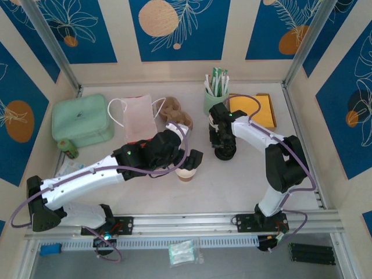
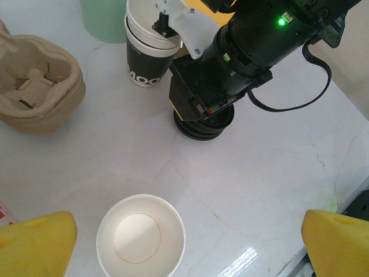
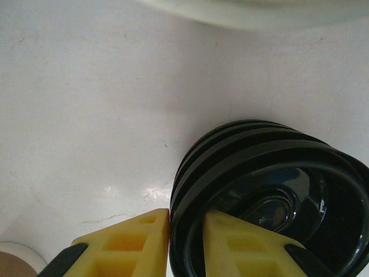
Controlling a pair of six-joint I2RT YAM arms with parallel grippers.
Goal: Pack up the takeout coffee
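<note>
**Cup open, lid being taken, bag waiting**

At about 10 o'clock in the top view the pale red bag (image 1: pixel 139 119) lies flat on the table (image 1: pixel 244 186), and nothing seems to be packed in it. Just at its 3 o'clock sits the cardboard cup carrier (image 1: pixel 177 114), with empty pockets.

Near the centre, a little toward 6 o'clock, the takeout coffee cup (image 2: pixel 141 236) stands upright. It has no lid, and its inside looks white and dry (I see no liquid). The left gripper (image 2: pixel 184 247) hangs above it with the jaws wide apart and holds nothing.

At 2 o'clock of the cup is the stack of black lids (image 2: pixel 203 126). The right gripper (image 3: pixel 187 231) is down on it. Its yellow fingers (image 3: pixel 124 245) are close together, one outside and one inside the top rim, which looks like a pinch.

I judge the task to be at an early stage. The lid must go on the cup, then the cup into the bag.
</note>
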